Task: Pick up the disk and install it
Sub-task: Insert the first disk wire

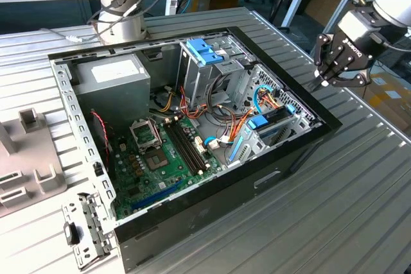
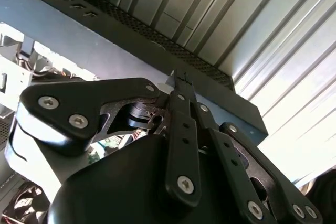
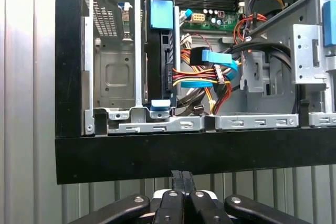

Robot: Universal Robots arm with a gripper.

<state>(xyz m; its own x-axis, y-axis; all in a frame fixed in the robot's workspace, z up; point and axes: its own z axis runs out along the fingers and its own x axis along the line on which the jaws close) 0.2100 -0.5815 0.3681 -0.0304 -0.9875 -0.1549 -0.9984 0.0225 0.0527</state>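
The disk (image 3: pixel 156 66) stands on edge in the bay at the corner of the open computer case (image 1: pixel 282 171), dark-bodied with blue rails at both ends. In the exterior view the disk (image 1: pixel 270 122) sits among cables near the case's right wall. My gripper (image 1: pixel 321 80) hovers outside the case, above the ribbed table at the exterior view's right. Its fingers are pressed together with nothing between them, as both wrist views show (image 3: pixel 182 174) (image 2: pixel 181 80). The gripper is apart from the disk, just beyond the case's black wall (image 3: pixel 184 153).
Inside the case are a grey power supply (image 1: pixel 112 78), a green motherboard (image 1: pixel 160 152), a drive cage with a blue latch (image 1: pixel 205 52) and orange, yellow and blue cables (image 3: pixel 205 74). A metal bracket (image 1: pixel 83 229) and a grey fixture (image 1: pixel 26 152) lie at the exterior view's left.
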